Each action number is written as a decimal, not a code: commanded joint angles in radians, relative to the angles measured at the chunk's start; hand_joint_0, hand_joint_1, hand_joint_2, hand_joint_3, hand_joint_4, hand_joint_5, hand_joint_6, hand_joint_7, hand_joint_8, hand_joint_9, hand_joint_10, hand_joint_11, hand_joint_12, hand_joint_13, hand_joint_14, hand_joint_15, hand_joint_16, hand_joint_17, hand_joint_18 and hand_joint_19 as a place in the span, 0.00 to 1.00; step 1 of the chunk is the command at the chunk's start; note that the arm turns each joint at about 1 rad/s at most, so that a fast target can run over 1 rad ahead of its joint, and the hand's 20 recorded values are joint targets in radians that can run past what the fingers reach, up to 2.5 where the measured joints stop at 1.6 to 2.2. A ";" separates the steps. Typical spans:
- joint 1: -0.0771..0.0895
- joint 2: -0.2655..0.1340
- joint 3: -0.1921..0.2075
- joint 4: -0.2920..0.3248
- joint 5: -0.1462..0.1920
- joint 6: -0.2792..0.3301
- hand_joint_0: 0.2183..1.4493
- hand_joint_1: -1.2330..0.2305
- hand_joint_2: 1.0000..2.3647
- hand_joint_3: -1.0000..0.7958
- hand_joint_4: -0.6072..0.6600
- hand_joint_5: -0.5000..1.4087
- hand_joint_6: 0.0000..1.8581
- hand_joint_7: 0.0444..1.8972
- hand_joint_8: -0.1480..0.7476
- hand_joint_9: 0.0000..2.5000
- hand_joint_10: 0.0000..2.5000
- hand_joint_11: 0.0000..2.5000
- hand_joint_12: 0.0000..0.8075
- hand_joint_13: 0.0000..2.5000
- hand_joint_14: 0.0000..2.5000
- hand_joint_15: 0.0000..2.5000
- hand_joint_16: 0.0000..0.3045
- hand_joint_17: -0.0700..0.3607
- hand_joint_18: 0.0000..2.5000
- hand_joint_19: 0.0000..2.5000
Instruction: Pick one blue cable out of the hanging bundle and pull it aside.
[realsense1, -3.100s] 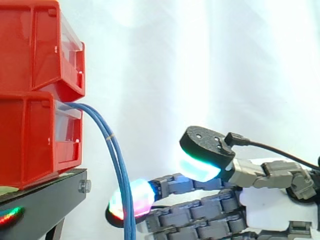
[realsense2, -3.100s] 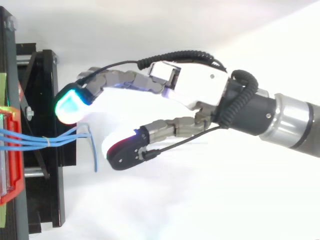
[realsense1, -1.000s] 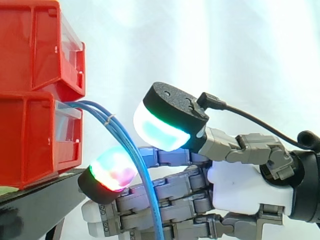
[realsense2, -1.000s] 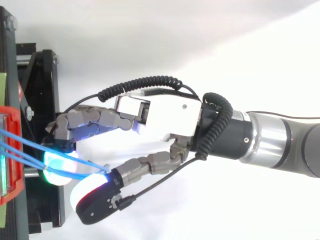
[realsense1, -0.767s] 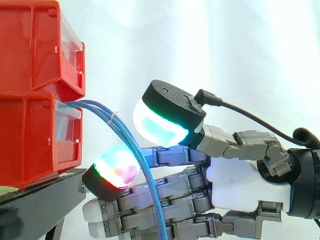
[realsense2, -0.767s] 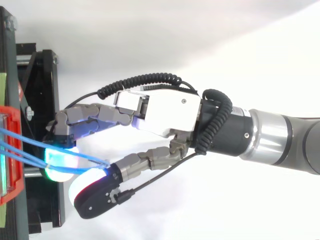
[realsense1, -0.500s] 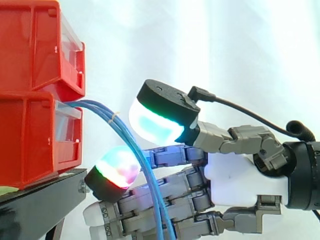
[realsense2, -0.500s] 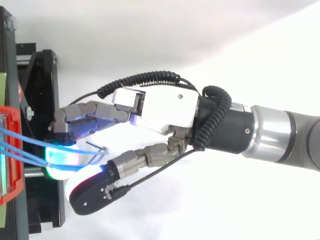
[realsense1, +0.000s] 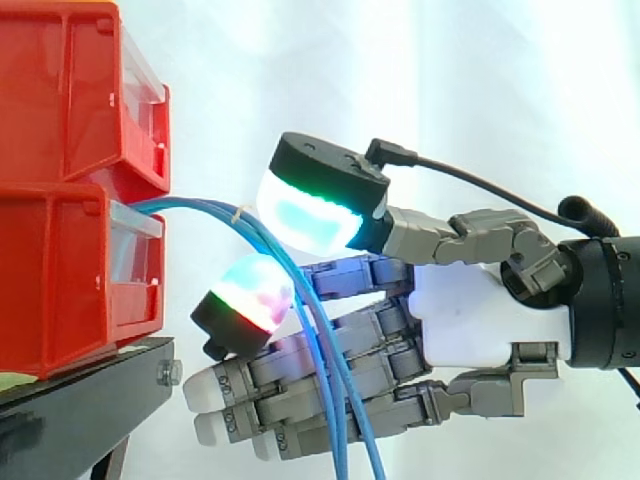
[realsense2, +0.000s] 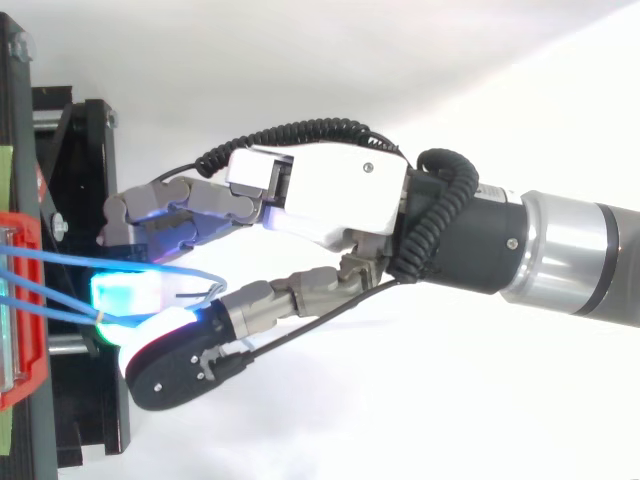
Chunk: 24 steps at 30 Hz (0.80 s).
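Beyond the fingertips: two red bins stacked, upper red bin (realsense1: 60, 90) above the thumb's level, lower red bin (realsense1: 60, 290) level with the fingers. Both sit on the black stand (realsense1: 80, 405), whose edge is ahead of and about level with the lowest fingertips, with a gap between.

Blue cables (realsense1: 195, 206) leave the clear front of the lower bin, run toward the hand, arch over and drop. A pale tie (realsense1: 238, 212) binds them at the top of the arch, just ahead of the thumb pad. Below the tie the strands pass between the thumb and the uppermost finger. They then fall across the front of the lower fingers and fan apart a little under the hand.

Hand (realsense1: 480, 320): thumb (realsense1: 310, 215) on top, pad glowing white-cyan with a green rim, bent down toward a curled finger whose pad (realsense1: 250, 295) glows mixed green, red and white. From above, the two pads meet with cable running in between them: a pinch on the cables. How many strands are in the pinch, cannot tell. One strand loops loose past the fingers, close by the thumb. The remaining fingers lie nearly straight below, stacked, pale tips pointing at the stand.

Behind the palm: the arm (realsense2: 570, 255) runs off to the side. White curtain (realsense1: 450, 80) beyond the hand.
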 joint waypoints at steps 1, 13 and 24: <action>-0.004 0.001 0.010 -0.021 0.000 0.002 0.30 0.38 0.01 0.34 0.61 0.23 0.33 0.69 0.41 0.27 0.00 0.00 0.28 0.16 0.00 0.00 0.07 0.27 0.07 0.00; -0.030 0.018 0.020 -0.063 0.000 -0.012 0.29 0.31 0.01 0.32 0.60 0.18 0.45 0.50 0.42 0.26 0.00 0.03 0.30 0.17 0.00 0.00 0.07 0.28 0.08 0.00; -0.039 0.038 0.030 -0.089 0.000 -0.030 0.29 0.45 0.01 0.34 0.59 0.21 0.41 0.59 0.43 0.29 0.00 0.04 0.31 0.17 0.00 0.01 0.07 0.28 0.07 0.00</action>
